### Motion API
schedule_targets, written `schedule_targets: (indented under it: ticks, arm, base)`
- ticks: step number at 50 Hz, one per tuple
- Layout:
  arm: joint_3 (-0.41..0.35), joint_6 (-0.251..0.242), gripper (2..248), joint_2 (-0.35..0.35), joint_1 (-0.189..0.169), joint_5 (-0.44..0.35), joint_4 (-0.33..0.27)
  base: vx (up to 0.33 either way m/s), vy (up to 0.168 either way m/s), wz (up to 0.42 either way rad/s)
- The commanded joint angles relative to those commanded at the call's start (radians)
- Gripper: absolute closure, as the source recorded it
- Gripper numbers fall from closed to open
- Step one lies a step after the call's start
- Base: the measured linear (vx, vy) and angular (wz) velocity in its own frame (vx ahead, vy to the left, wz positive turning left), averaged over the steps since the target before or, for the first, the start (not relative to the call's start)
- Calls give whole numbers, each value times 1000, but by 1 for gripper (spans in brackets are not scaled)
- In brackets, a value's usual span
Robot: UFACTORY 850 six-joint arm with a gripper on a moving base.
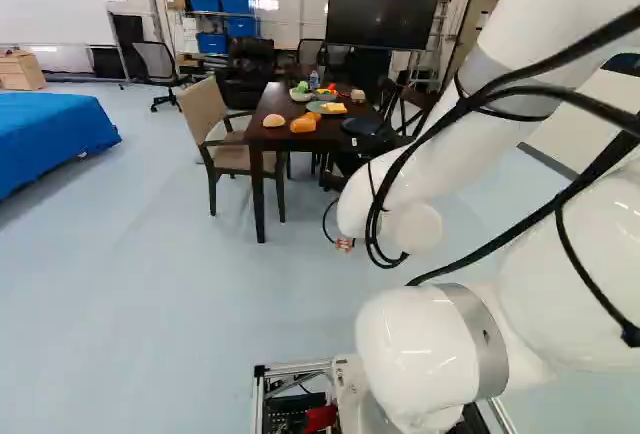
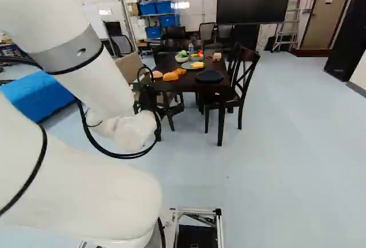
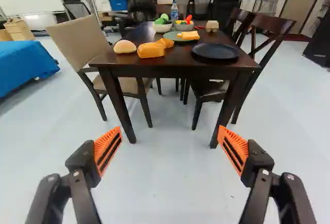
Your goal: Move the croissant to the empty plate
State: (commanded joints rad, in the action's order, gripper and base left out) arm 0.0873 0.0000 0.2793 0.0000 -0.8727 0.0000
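Note:
The gripper (image 1: 345,245) shows as a dark shape beside the white wrist in the left base view. In the wrist view the gripper (image 3: 170,144) stands open, its orange pads wide apart with only floor between them. Ahead of it and lower is the dark table. What looks like the croissant (image 3: 166,43) lies on the tabletop, partly behind an orange-brown loaf (image 3: 151,50). A dark, empty plate (image 3: 215,51) rests near the table's front edge, on the chair-with-black-frame side. The gripper touches none of these.
The table (image 3: 175,69) also bears a round bun (image 3: 125,47), a green plate (image 3: 174,36) with yellow food, bowls and a bottle (image 3: 174,12). A beige chair (image 3: 80,35) and a dark wooden chair (image 3: 268,28) flank it. A blue-covered table (image 1: 50,139) stands farther left in the left base view.

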Motion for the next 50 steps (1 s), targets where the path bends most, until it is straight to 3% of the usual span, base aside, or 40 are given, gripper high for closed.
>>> schedule_targets:
  ticks: [27,50]
  arm:
    - [0,0,3,0,0,0,0]
    - [0,0,3,0,0,0,0]
  base:
    - [4,1,6]
    - [95,3,-9]
